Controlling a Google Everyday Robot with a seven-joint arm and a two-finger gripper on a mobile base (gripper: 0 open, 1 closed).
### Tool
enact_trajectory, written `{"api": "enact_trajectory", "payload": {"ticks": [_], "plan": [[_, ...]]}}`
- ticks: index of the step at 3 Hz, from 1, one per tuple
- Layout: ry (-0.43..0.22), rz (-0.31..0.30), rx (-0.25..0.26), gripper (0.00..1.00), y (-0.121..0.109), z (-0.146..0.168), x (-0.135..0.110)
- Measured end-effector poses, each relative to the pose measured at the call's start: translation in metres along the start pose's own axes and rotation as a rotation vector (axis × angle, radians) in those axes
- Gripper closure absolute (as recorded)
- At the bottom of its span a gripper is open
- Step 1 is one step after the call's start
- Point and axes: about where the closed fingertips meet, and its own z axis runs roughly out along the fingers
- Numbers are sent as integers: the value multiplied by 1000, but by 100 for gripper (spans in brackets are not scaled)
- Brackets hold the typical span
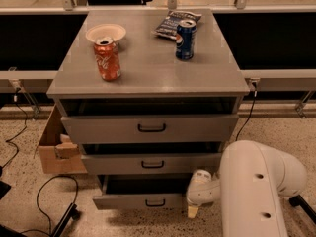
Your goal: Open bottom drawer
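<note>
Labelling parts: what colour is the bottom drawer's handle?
Black handle, camera view; the gripper is at the right end of the bottom drawer.

Red can [107,59], blue can [184,39] (bowl [105,32] behind)

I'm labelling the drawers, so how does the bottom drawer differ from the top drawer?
The bottom drawer has a narrower, shorter front than the top drawer. The bottom drawer sits just above the floor; the top drawer sits right under the tabletop. The hand hangs at the bottom drawer's right end, well below the top drawer. Both are grey with a small dark handle.
</note>
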Motion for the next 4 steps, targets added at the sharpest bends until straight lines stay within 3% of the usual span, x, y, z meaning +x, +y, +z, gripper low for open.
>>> {"api": "enact_trajectory", "payload": {"ticks": [2,3,4], "plan": [[39,7,-126,64,76,-7,-1],[45,12,-132,87,83,-15,-1],[45,12,-132,100,83,-18,-1]]}}
